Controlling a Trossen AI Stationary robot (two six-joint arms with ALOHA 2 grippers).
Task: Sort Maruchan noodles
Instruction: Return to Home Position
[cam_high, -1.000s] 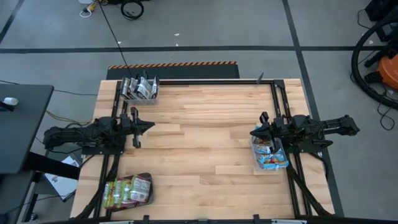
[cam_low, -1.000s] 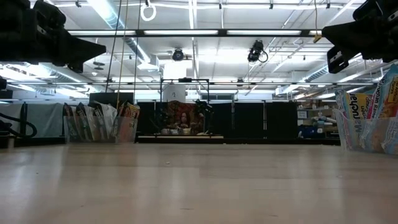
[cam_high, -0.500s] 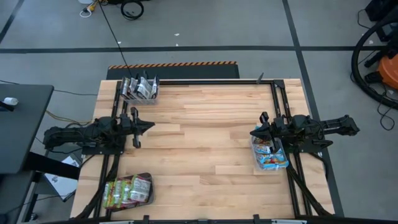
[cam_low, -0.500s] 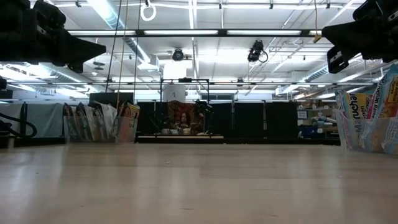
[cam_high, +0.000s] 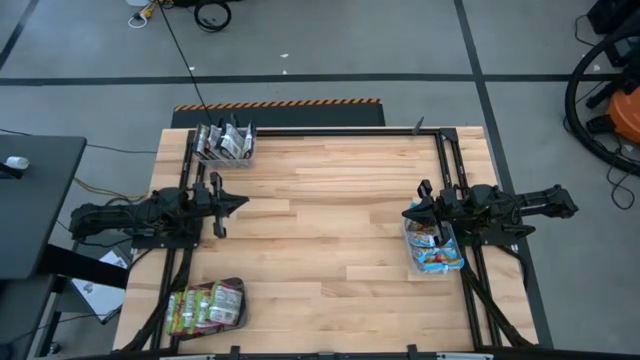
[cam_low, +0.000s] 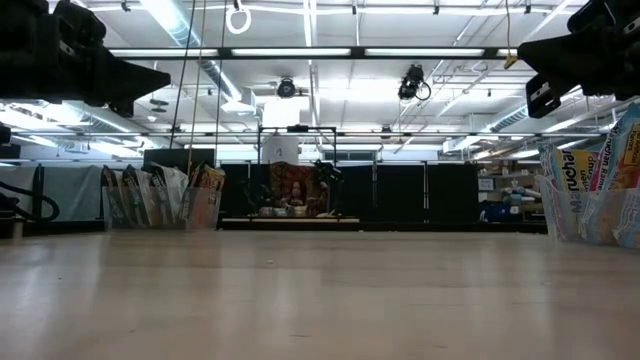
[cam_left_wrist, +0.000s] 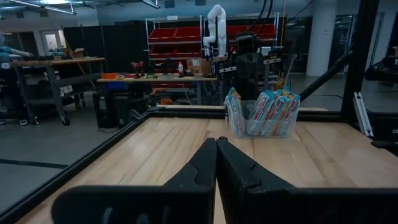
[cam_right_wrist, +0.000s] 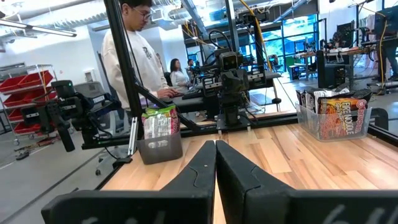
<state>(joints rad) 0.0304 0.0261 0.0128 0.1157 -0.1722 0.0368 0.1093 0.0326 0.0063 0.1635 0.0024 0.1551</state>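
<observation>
The Maruchan noodle packets stand sorted in three bins: dark brown-black ones at the far left (cam_high: 225, 142), green-yellow ones at the near left (cam_high: 206, 305), light blue ones at the right (cam_high: 433, 247). The blue packets show in the left wrist view (cam_left_wrist: 262, 112), the dark ones (cam_right_wrist: 331, 114) and the green ones (cam_right_wrist: 160, 122) in the right wrist view. My left gripper (cam_high: 242, 203) hovers shut and empty at the table's left side. My right gripper (cam_high: 406, 213) hovers shut and empty above the blue bin's far end.
Black rails (cam_high: 445, 170) run along the table's left, right and far edges. The bare wooden middle of the table (cam_high: 330, 220) lies between the grippers. A person in a white top (cam_right_wrist: 134, 56) stands beyond the table's left side.
</observation>
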